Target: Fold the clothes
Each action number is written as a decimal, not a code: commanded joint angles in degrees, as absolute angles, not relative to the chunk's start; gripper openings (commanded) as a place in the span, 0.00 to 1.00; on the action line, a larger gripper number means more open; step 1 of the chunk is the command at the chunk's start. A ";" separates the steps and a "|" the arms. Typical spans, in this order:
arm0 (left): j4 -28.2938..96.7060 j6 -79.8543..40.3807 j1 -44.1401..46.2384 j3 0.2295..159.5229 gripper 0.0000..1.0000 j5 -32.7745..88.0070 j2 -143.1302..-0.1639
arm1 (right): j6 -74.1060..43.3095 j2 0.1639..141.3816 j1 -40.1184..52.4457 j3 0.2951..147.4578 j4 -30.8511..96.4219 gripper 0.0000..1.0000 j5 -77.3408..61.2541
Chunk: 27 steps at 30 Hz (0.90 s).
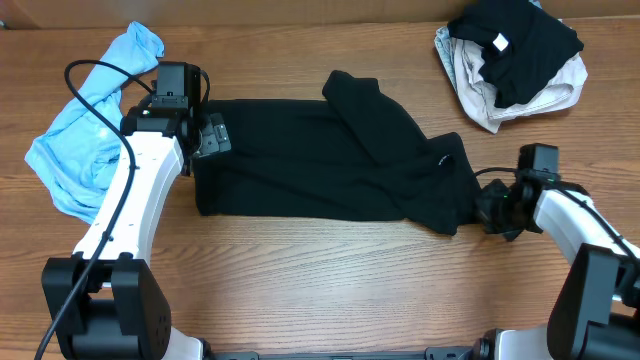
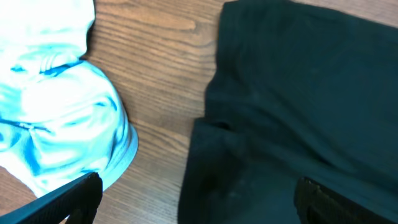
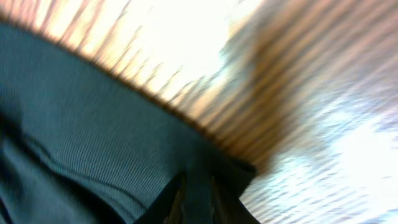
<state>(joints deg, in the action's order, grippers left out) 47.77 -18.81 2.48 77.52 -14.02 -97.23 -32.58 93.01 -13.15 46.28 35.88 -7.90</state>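
1 black T-shirt (image 1: 320, 160) lies part-folded across the middle of the bench (image 1: 330, 290). 1 light blue garment (image 1: 85, 130) is crumpled at the left. 1 pile (image 1: 510, 60) of black + white clothes sits in the far right corner. 2 arms: the left end effector (image 1: 210, 135) hangs w/ jaws wide apart at the shirt's left edge, and the right end effector (image 1: 492, 208) pinches the shirt's right end.

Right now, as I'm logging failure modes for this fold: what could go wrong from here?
The right gripper pinches only the right edge of the black T-shirt; so thin a bite may slip when pulled. The left gripper is open at the shirt's left edge, holding nothing, so a pull might drag the whole shirt. The light blue garment lies beside the left arm and could get snagged.
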 commanded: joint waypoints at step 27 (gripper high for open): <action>67.48 -4.38 0.95 125.36 1.00 4.51 -120.70 | -5.78 89.84 3.51 106.41 63.11 0.80 -4.69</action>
<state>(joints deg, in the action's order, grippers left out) 66.72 -7.25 1.43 120.16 2.46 -112.97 -7.57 90.24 0.34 104.27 66.13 -10.20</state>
